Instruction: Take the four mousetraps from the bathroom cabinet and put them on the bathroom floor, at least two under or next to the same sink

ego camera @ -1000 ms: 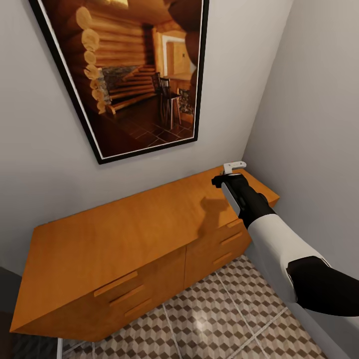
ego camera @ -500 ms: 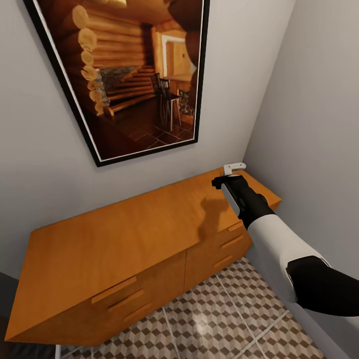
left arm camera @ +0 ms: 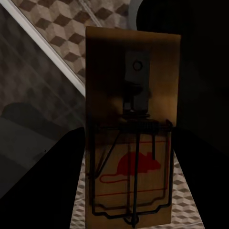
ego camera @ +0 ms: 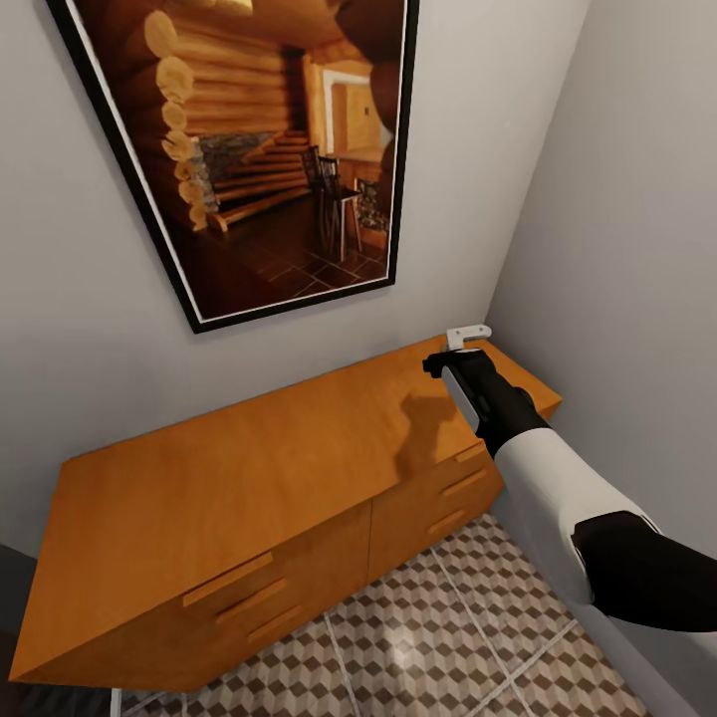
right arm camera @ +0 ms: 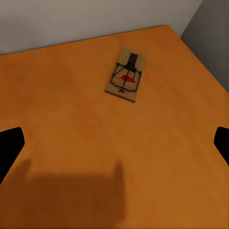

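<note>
right end effector (ego camera: 450, 351) spread wide above smooth orange wooden cabinet (ego camera: 249, 468), left clamped on flat mousetrap (left arm camera: 130, 133)

One mousetrap (right arm camera: 126, 75) lies flat on the orange-brown cabinet (right arm camera: 71, 124) top; another mousetrap (left arm camera: 131, 143) shows close up.

Home interior: framed log-cabin pic (ego camera: 269, 149), wood cabinet (ego camera: 249, 478), cube-tile floor (ego camera: 438, 637).

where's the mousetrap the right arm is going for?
In the right wrist view the mousetrap lies flat on the cabinet top, ahead of the right gripper, toward the corner by the walls.
</note>
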Controlling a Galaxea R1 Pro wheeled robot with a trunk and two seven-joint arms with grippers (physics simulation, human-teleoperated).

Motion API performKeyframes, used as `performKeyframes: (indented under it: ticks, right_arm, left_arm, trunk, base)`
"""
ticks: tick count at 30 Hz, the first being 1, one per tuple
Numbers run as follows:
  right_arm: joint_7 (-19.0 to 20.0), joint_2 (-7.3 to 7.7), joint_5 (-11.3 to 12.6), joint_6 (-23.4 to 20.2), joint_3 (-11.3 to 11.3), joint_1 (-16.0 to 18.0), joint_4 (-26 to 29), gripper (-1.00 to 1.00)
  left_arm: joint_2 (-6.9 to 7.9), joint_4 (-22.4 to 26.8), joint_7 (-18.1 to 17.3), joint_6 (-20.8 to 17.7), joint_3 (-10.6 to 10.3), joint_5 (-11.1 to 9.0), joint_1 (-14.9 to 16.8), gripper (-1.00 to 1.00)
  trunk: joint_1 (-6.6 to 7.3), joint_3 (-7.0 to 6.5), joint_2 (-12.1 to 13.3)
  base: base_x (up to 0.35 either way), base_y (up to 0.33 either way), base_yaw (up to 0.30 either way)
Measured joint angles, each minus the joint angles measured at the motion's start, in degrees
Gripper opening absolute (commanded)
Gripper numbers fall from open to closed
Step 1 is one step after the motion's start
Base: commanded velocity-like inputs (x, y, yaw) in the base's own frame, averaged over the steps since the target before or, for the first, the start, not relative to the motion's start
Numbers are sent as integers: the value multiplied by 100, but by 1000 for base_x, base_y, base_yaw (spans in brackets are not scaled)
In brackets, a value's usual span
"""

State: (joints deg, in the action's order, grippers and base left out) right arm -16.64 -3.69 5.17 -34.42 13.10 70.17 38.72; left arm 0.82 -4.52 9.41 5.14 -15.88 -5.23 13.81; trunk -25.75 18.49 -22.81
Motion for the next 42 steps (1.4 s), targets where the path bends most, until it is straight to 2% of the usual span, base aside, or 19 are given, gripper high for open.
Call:
performKeyframes:
  ticks: [5,17,26,35,38,42]
  right_arm:
    - [0,-3,0,0,0,0,0,100]
    - [5,8,0,0,0,0,-17,100]
    - [9,22,-13,-23,-46,8,-541,100]
    - [20,137,-6,-61,-52,9,-676,100]
    - [60,243,19,-58,-52,9,-677,100]
    - [434,287,14,-26,-49,4,-650,100]
  left_arm:
    - [-2,1,-2,-2,0,0,-8,-100]
    - [-11,0,-2,-3,0,0,-12,-100]
    - [-49,-2,-2,-3,0,0,-68,-100]
    - [-52,-4,-2,-3,0,0,-101,-100]
    - [-52,-2,-2,-3,0,0,-105,-100]
    - [-53,-5,-2,-3,0,0,-111,-100]
  trunk:
    - [2,0,0]
    - [3,0,-1]
    - [0,0,0]
    - [0,0,0]
    - [0,0,0]
    - [0,0,0]
  base:
    - [99,0,0]
    - [316,0,0]
    - [51,0,0]
    - [1,0,0]
    - [0,0,0]
    - [0,0,0]
